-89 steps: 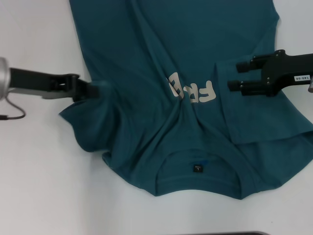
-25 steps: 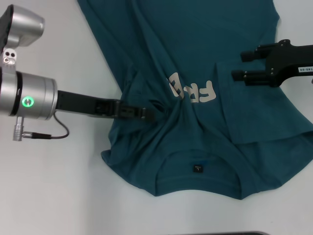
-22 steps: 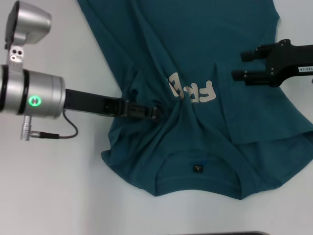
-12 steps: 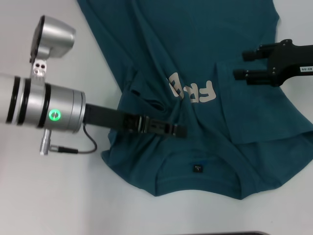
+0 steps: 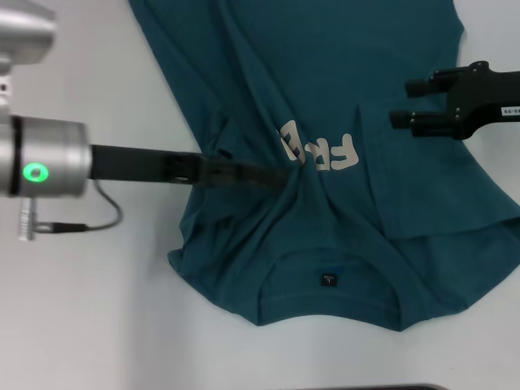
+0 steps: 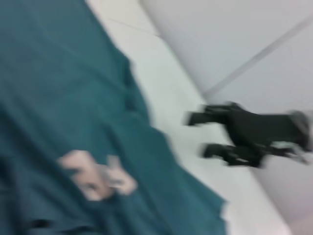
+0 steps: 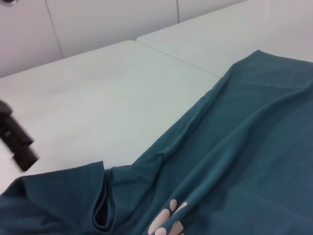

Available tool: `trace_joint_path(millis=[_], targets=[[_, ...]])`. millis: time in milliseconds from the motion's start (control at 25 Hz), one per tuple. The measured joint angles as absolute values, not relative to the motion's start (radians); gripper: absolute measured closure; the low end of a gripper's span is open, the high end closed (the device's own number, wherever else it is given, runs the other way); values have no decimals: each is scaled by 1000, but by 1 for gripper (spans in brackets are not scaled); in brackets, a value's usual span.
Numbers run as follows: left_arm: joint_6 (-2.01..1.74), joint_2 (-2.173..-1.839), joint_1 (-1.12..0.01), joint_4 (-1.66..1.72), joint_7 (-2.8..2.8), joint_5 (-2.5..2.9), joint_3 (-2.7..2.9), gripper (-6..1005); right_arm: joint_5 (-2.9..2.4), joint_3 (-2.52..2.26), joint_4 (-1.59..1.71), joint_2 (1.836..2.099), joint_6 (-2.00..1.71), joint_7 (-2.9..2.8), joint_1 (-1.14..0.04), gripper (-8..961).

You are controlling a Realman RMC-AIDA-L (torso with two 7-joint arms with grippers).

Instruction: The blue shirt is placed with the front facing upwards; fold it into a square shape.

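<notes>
**A:** The left gripper (image 5: 272, 175) reaches in from 9 o'clock with its jaws low over the folded-in left sleeve, right by the cream block letters (image 5: 318, 152). They're open, though dark against the cloth. The right gripper (image 5: 404, 101) hangs at 2 o'clock with its jaws parted, gripping nothing, just above the other sleeve fold.

**B:** And the dark teal-blue short-sleeved cotton T-shirt (image 5: 325, 65) itself?

**A:** Face up on the white table (image 5: 89, 309), collar at 6 o'clock, hem running off at 12. Both sleeves look turned inward, though the left side is bunched.

**B:** So we're in the sleeve-fold step. I'd guess next needs that bunch flattened, then both grippers taking the shoulders to fold lengthwise.
</notes>
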State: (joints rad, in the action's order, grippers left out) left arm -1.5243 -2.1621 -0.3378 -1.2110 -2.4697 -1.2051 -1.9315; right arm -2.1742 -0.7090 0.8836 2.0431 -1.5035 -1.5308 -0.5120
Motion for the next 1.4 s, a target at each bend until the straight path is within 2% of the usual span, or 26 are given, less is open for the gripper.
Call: trace_joint_path(millis=[600, 1400], targets=[[-1426, -2163, -415, -1045, -2406, -993, -2006, 205, -2178, -710, 884, 2044, -1506, -1532, -512, 326], [-1482, -2172, -431, -1009, -2428, -1098, -1869, 205, -2175, -709, 884, 2042, -1504, -1529, -506, 327]])
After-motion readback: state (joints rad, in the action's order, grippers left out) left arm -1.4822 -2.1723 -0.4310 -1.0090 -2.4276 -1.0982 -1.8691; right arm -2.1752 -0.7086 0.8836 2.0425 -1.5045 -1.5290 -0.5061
